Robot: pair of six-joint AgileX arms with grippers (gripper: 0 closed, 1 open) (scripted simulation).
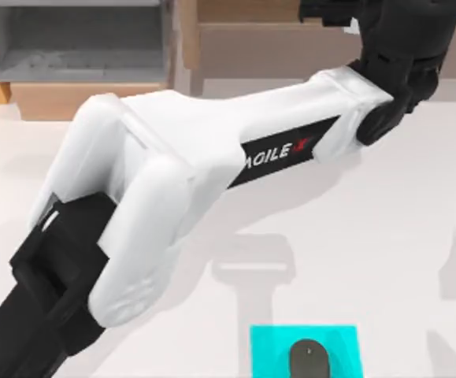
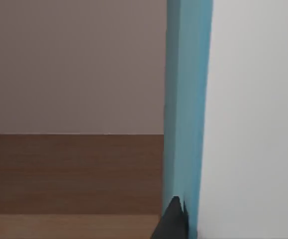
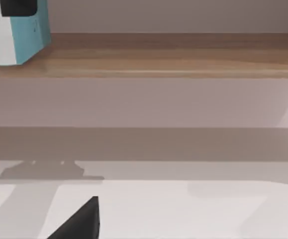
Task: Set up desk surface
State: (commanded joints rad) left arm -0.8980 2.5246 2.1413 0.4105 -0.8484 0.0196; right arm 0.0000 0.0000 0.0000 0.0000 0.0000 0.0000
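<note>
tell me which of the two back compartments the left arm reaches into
The brown wooden one at the right, where the left gripper sits; the other, at the left, is grey inside.

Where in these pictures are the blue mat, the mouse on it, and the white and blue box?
Blue mat [image 1: 265, 346]: top view, bare left part.
Mouse [image 1: 309, 360]: top view, middle of its dark body.
Box [image 3: 28, 31]: right wrist view, its blue side.

White capital letters reading "AGILE" followed by a red "X" stand on a black strip [image 1: 279, 153] along the side of the white left arm [image 1: 212, 150], which reaches across the counter toward its far edge. No other writing can be read.
</note>
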